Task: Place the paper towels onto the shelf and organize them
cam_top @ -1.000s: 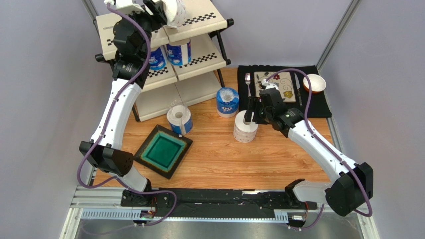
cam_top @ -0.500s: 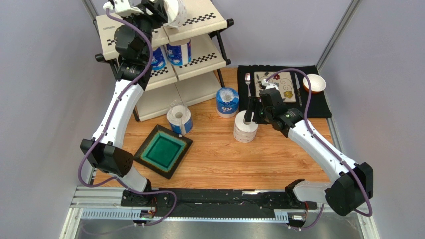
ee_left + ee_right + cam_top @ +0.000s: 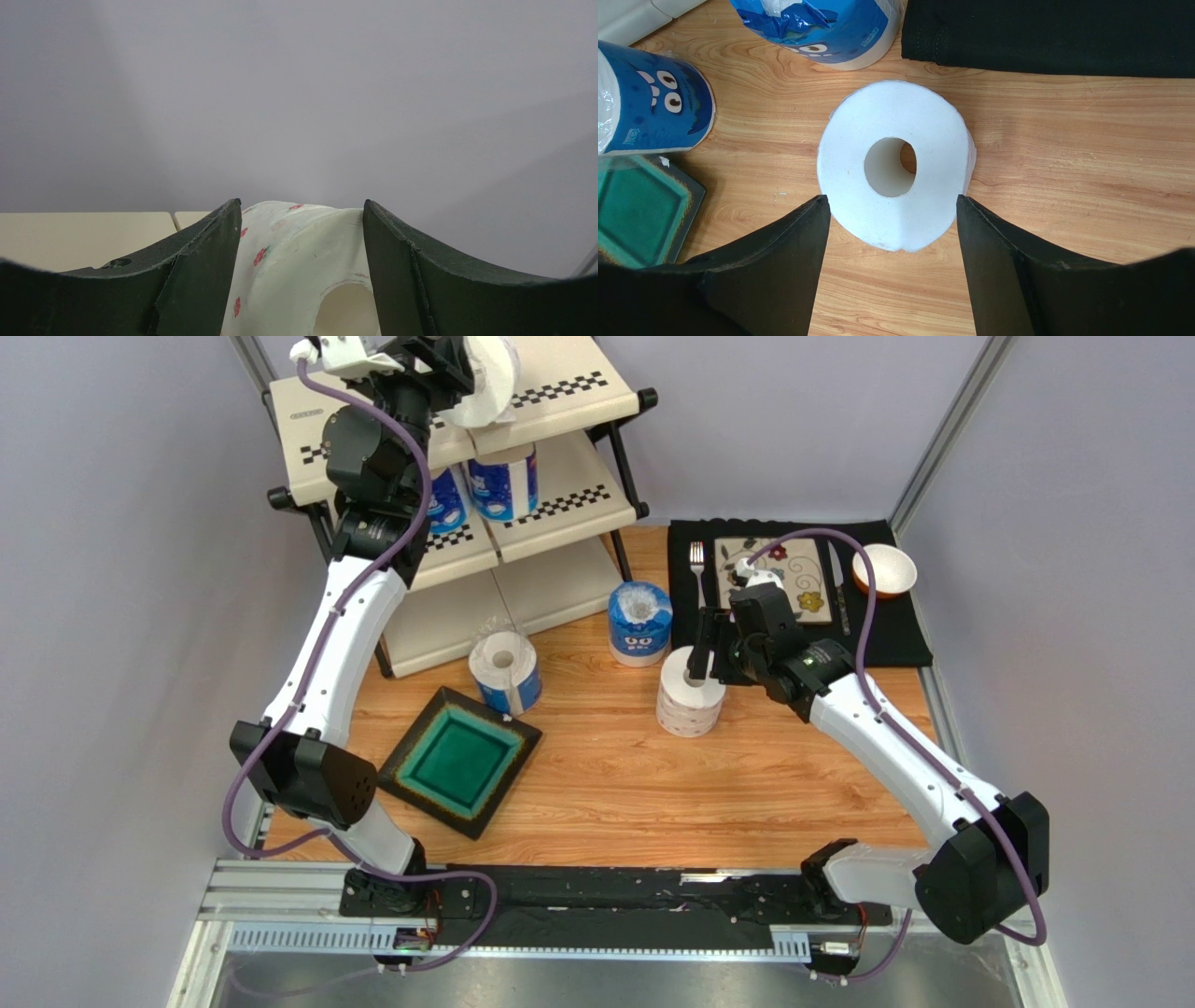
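Six paper towels can be counted in the top view. One, a patterned roll [image 3: 487, 367], is over the top tier of the shelf [image 3: 589, 385], just beyond the open fingers of the left gripper [image 3: 302, 210]. The left wrist view alone shows red specks on its wrap and its hollow core facing the camera. Its lower part is cut off there, so whether it rests on the tier cannot be told.

Two blue-wrapped rolls [image 3: 505, 483] stand side by side on the shelf's middle tier, the left one partly hidden by the left arm.

Three more stand off the shelf on the wooden table [image 3: 631, 784]:
- a blue-banded roll [image 3: 505, 672] just in front of the bottom tier
- a blue-topped roll [image 3: 640, 620] beside the shelf's right foot
- a white roll [image 3: 687, 697] farther right

The right gripper [image 3: 892, 201] has its fingers spread above the white roll. They do not press it. The right wrist view looks straight down this roll's core and shows cartoon eyes on the blue-banded wrap.

One green plate [image 3: 463, 759] lies in front of the shelf. One black placemat [image 3: 898, 637], well right of the shelf, bears one fork [image 3: 697, 563] and one bowl [image 3: 884, 570]. The other pieces on it are hard to make out.
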